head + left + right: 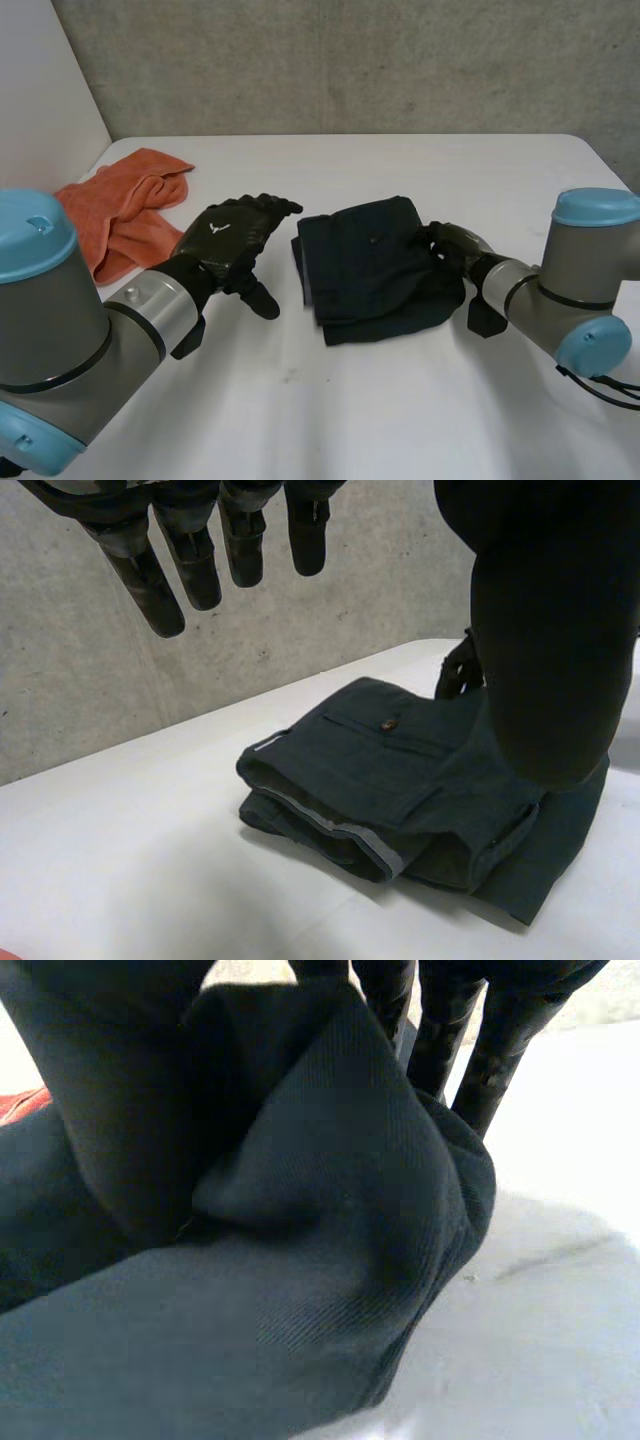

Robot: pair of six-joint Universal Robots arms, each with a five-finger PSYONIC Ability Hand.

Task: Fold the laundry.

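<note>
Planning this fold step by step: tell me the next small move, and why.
Probably lower the left hand onto the dark trousers to pin the stack. Its fingers are straight and hover beside the folded edge, off the cloth, while the right hand pinches the bunched opposite edge. Pulling that edge flat could drag an unpinned stack.

The trousers (375, 265) are dark navy with a brown button (388, 723) and a pale edge stripe (330, 825), the towel (125, 200) orange, the worktop (400, 400) white, the wall (350, 60) mottled grey.
</note>
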